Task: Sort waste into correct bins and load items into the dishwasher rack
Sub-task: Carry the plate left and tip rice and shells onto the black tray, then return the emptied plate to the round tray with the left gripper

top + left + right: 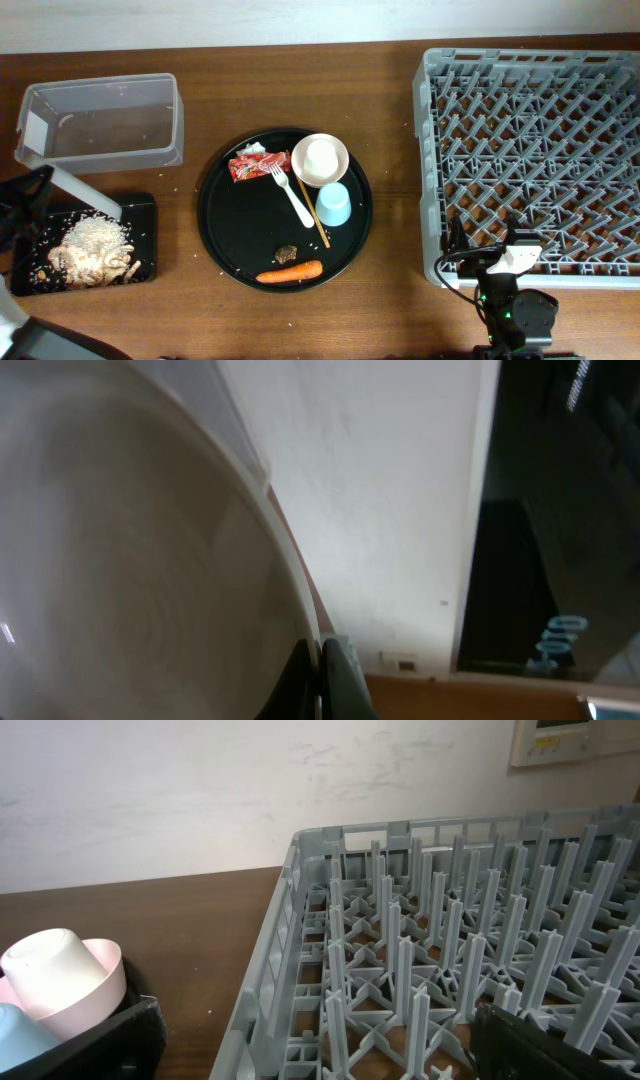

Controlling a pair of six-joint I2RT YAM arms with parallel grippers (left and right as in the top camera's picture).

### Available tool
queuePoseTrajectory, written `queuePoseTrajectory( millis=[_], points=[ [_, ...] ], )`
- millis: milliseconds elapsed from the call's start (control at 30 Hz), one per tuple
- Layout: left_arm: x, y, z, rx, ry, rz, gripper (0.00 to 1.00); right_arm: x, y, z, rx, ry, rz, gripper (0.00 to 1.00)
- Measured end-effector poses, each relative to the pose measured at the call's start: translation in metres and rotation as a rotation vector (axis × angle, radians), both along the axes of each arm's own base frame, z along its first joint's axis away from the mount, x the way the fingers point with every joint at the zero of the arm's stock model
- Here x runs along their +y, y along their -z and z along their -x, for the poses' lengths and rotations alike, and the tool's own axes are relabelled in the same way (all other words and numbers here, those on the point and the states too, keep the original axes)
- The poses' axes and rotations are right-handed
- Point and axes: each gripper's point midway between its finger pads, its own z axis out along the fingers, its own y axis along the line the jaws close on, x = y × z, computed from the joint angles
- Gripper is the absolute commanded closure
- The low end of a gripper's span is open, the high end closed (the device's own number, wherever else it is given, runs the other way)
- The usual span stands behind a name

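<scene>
My left gripper is shut on the rim of the pale plate, held tilted on edge above the shallow black tray, which holds rice with brown scraps. In the left wrist view the plate fills the left side and the jaws pinch its rim. On the round black tray lie the wrapper, fork, chopsticks, blue cup, carrot, a brown scrap and the pinkish bowl with the cream cup in it. My right gripper is open and empty at the grey rack's front edge.
The clear tub stands empty at the back left, behind the shallow black tray. The right wrist view shows the rack's tines close ahead, with the bowl, cream cup and blue cup to the left.
</scene>
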Motion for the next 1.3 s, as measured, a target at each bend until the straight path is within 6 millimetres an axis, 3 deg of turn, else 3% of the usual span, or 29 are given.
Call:
queuePoseTrajectory(
  millis=[167, 367, 467, 533, 667, 733, 933, 1067, 1167, 1200, 1300],
  points=[
    [-0.029, -0.019, 0.006, 0.054, -0.011, -0.076, 1.00, 0.000, 0.000, 0.000, 0.000, 0.000, 0.000, 0.01],
    [-0.050, -0.049, 0.019, 0.106, -0.124, -0.331, 1.00, 0.000, 0.000, 0.000, 0.000, 0.000, 0.000, 0.01],
    [-0.053, -0.044, 0.024, 0.199, -0.193, -0.460, 1.00, 0.000, 0.000, 0.000, 0.000, 0.000, 0.000, 0.01],
    [-0.051, -0.045, 0.010, 0.161, -0.170, -0.475, 1.00, 0.000, 0.000, 0.000, 0.000, 0.000, 0.001, 0.01],
    [-0.066, -0.023, -0.010, 0.143, -0.025, -0.347, 1.00, 0.000, 0.000, 0.000, 0.000, 0.000, 0.000, 0.01],
    [-0.087, -0.024, -0.012, 0.136, 0.037, -0.375, 1.00, 0.000, 0.000, 0.000, 0.000, 0.000, 0.000, 0.01],
    [-0.187, -0.054, -0.005, 0.086, 0.239, -0.553, 1.00, 0.000, 0.000, 0.000, 0.000, 0.000, 0.000, 0.01],
    [-0.259, -0.029, 0.005, 0.148, 0.434, -0.637, 1.00, 0.000, 0.000, 0.000, 0.000, 0.000, 0.000, 0.01],
    [-0.291, -0.013, 0.015, 0.190, 0.519, -0.725, 1.00, 0.000, 0.000, 0.000, 0.000, 0.000, 0.000, 0.01],
    [-0.307, -0.004, 0.019, 0.206, 0.567, -0.760, 1.00, 0.000, 0.000, 0.000, 0.000, 0.000, 0.000, 0.01],
    [-0.331, 0.033, 0.014, 0.293, 0.633, -0.872, 1.00, 0.000, 0.000, 0.000, 0.000, 0.000, 0.000, 0.01]
  ],
)
